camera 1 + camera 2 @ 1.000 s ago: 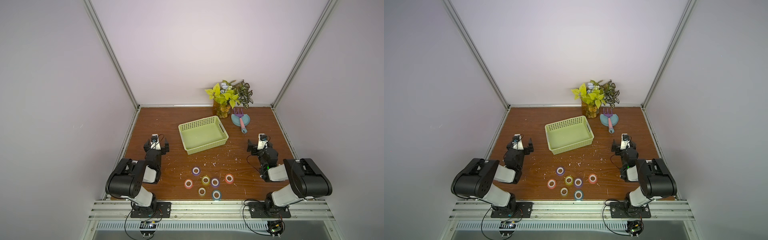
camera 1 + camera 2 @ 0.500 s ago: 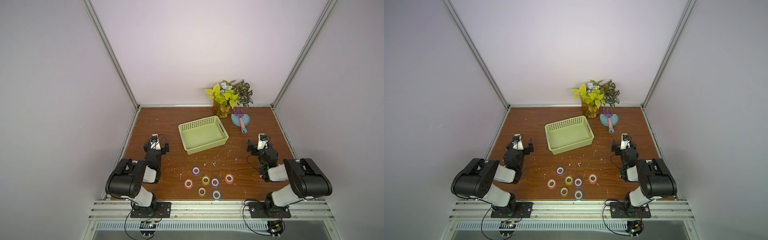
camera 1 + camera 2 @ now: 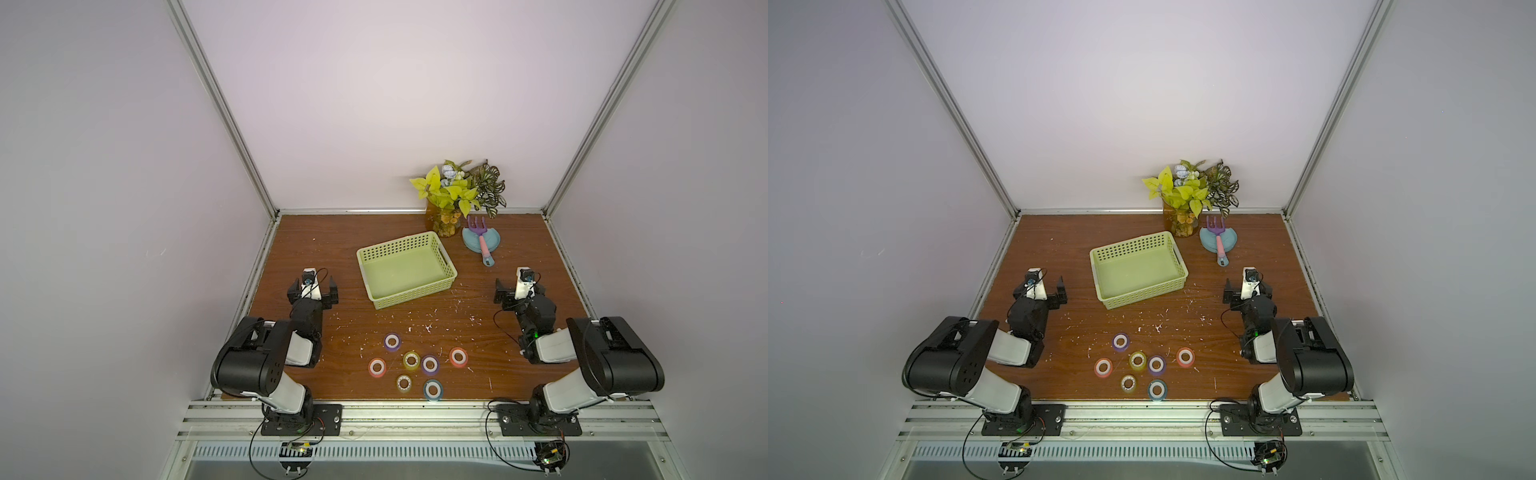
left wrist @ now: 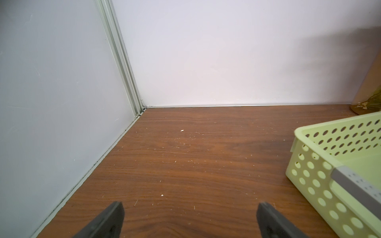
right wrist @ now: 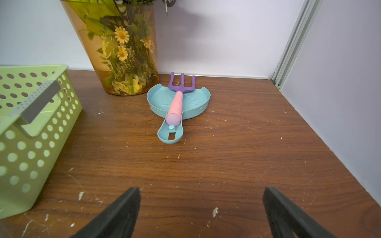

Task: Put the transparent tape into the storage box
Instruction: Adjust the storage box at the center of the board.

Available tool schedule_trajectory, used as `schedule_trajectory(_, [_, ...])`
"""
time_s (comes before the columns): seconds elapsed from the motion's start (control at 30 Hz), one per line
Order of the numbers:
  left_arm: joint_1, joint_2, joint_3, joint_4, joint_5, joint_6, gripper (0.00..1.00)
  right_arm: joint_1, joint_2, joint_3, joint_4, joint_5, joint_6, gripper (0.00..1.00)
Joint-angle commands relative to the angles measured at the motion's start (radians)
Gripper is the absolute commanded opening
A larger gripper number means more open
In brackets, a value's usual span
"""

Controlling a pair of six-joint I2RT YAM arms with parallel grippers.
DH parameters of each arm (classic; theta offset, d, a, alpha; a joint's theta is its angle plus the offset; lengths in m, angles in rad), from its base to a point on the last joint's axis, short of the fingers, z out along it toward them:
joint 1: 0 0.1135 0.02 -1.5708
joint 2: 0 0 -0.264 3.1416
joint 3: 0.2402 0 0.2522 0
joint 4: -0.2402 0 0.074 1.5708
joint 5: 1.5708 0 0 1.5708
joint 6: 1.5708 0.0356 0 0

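Left gripper (image 3: 312, 292): fingers spread wide and empty, parked low by the left wall. It looks like a rest pose that keeps the middle free.

Storage box (image 3: 411, 296): sits mid-table, slightly skewed, with nothing inside. Its open top looks reachable by either arm.

Seven tape rolls lie flat near the front edge, well apart from the box. The transparent tape (image 3: 404, 382) is probably the clear-looking roll in the front row, just beside the blue roll (image 3: 432, 390). It is untouched.

Right gripper (image 3: 518, 292): fingers spread and empty, pointing toward the rake (image 5: 176, 99) lying in its dustpan (image 5: 193, 103).
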Motion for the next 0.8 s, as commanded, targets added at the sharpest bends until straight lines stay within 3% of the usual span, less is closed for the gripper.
schedule_trajectory(0.0, [0.011,0.007,0.013,0.025,-0.010,0.010,0.99,0.003,-0.001,0.025,0.051,-0.018,-0.005,1.00])
schedule_trajectory(0.5, [0.009,-0.001,0.007,0.032,-0.031,0.010,0.99,0.003,-0.020,0.020,0.046,0.023,0.016,1.00])
schedule_trajectory(0.63, [-0.059,-0.132,-0.017,-0.010,-0.175,0.049,0.99,0.003,-0.169,0.003,-0.048,0.097,0.035,0.99])
schedule_trajectory(0.77, [-0.096,-0.279,-0.052,-0.040,-0.169,0.090,0.99,0.003,-0.348,0.001,-0.173,0.180,0.116,0.99])
